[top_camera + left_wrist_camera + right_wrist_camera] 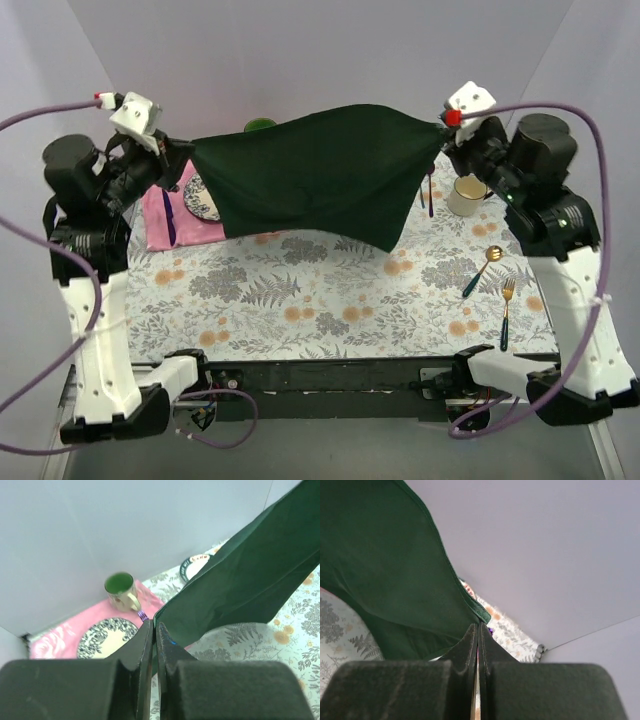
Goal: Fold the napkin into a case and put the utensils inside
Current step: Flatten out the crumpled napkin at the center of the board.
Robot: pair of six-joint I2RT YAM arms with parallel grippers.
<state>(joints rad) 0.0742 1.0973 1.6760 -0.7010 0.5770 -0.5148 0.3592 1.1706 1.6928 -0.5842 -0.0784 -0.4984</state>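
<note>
1. Step in hand, as we read it: spreading the cloth out ahead of the first fold. The napkin (320, 170) hangs above the tabletop (300, 300), strung between both arms by two top corners.
2. The left jaws on the left arm (100, 180) are pinched tight on the napkin corner farthest left of the mug (466, 195). The left wrist view shows the hem clamped between them.
3. The right jaws on the right arm (530, 170) are likewise clamped flat on the other corner, just beyond the mug.
4. From that corner the napkin spans leftward, away from the mug. The top edge is fairly taut and the body sags, with the lowest corner hanging on the mug side. We can't tell whether that corner brushes the tabletop.
5. The spoon (482, 270) and fork (506, 312) lie flat nearer to us than the mug, well apart from the napkin. No fold has been made, so we're early in the task.
6. Next move, in our judgement: lower both corners together with the span held taut. Lay the cloth flat on the bare print left of the mug, letting the hanging edge land first to smooth it.
7. Watch-outs:
   - The pink cloth (160, 225) and plate (203, 200) sit at the far-left end from the mug, under the left corner.
   - The right corner is close to the mug.
   - Draping over either would spoil a flat lay.
</note>
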